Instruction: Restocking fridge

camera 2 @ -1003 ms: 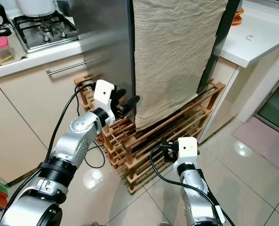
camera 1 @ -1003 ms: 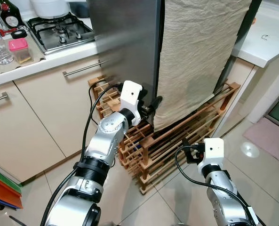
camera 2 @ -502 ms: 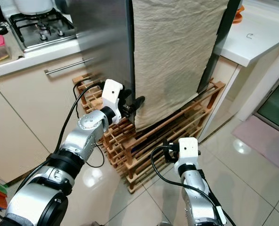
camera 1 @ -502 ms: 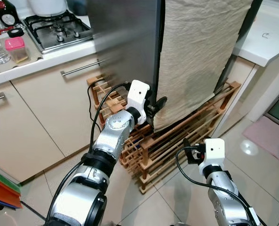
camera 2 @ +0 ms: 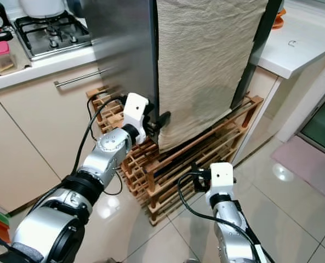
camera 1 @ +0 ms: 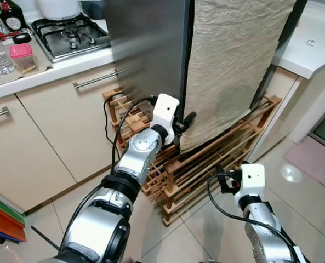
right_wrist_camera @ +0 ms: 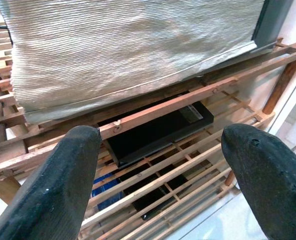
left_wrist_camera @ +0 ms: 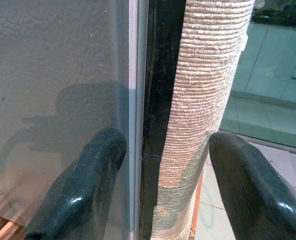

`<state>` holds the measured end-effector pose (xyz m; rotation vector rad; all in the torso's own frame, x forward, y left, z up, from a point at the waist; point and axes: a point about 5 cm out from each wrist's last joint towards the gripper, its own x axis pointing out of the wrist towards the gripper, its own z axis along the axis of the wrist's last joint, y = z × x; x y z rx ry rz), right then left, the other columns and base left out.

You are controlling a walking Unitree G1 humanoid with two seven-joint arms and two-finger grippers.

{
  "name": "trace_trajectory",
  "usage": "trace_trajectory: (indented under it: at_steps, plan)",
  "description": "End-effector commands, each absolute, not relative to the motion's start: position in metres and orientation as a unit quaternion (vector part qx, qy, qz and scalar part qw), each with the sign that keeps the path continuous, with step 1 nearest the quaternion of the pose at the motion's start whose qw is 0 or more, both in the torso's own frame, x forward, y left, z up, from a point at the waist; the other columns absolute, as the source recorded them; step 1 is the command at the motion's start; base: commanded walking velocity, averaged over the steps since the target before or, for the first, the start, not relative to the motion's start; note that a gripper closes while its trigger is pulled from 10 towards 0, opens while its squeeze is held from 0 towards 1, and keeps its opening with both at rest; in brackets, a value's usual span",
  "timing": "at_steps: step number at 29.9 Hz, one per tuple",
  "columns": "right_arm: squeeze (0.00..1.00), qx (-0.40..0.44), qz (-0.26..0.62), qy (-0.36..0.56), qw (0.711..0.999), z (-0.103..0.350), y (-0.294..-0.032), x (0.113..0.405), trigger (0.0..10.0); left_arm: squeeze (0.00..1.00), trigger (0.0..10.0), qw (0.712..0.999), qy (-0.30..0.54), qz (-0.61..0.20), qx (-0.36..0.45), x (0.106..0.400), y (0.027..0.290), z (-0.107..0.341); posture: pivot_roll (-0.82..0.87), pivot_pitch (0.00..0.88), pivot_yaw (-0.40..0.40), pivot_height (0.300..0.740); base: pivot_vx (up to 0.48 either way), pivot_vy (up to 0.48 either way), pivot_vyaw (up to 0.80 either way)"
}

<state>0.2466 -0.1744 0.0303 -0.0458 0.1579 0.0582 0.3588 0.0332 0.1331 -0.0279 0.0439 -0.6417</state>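
Left gripper (left_wrist_camera: pixel 160 185) at the fridge door (camera 1: pixel 236 60) edge

Its jaws stood wide, straddling the cloth-draped edge; right gripper (right_wrist_camera: pixel 165 170) gaped over the wooden rack (camera 1: pixel 206 159).

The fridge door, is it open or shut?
Shut. The fridge door, covered by a beige cloth, sits flush against the steel side. The left gripper, fingers open, straddles its edge.

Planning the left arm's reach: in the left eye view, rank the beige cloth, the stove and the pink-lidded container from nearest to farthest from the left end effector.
1. Beige cloth, right beside the left end effector.
2. Stove, on the counter, up and left.
3. Pink-lidded container, farther left on the counter.
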Motion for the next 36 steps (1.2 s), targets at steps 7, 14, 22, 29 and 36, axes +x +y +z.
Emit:
trace_trajectory:
  at_steps: [7, 14, 22, 29, 36]
  plan:
    - [0.0, -0.02, 0.027, 0.085, 0.996, 0.029, -0.176, 0.241, 10.0, 0.0, 10.0, 0.944, 0.008, -0.331, -0.01, 0.358, 0.027, 0.139, -0.09, 0.0, 0.044, 0.74, 0.0, 0.0, 0.0]
    - [0.0, -0.021, 0.029, 0.084, 0.996, 0.029, -0.175, 0.242, 10.0, 0.0, 10.0, 0.932, -0.006, -0.362, -0.026, 0.354, 0.018, 0.147, -0.1, 0.0, 0.047, 0.74, 0.0, 0.0, 0.0]
    - [0.0, -0.024, 0.032, 0.092, 0.995, 0.025, -0.177, 0.238, 10.0, 0.0, 10.0, 0.929, 0.0, -0.37, -0.011, 0.35, 0.016, 0.141, -0.09, 0.0, 0.041, 0.74, 0.0, 0.0, 0.0]
    - [0.0, -0.021, 0.047, 0.1, 0.994, 0.023, -0.176, 0.234, 10.0, 0.0, 10.0, 0.907, 0.021, -0.42, -0.013, 0.34, -0.007, 0.136, -0.09, 0.0, 0.039, 0.74, 0.0, 0.0, 0.0]
    - [0.0, -0.037, 0.036, 0.158, 0.986, -0.002, -0.195, 0.212, 10.0, 0.0, 10.0, 0.865, 0.008, -0.5, -0.052, 0.32, -0.041, 0.147, -0.1, 0.0, 0.042, 0.74, 0.0, 0.0, 0.0]
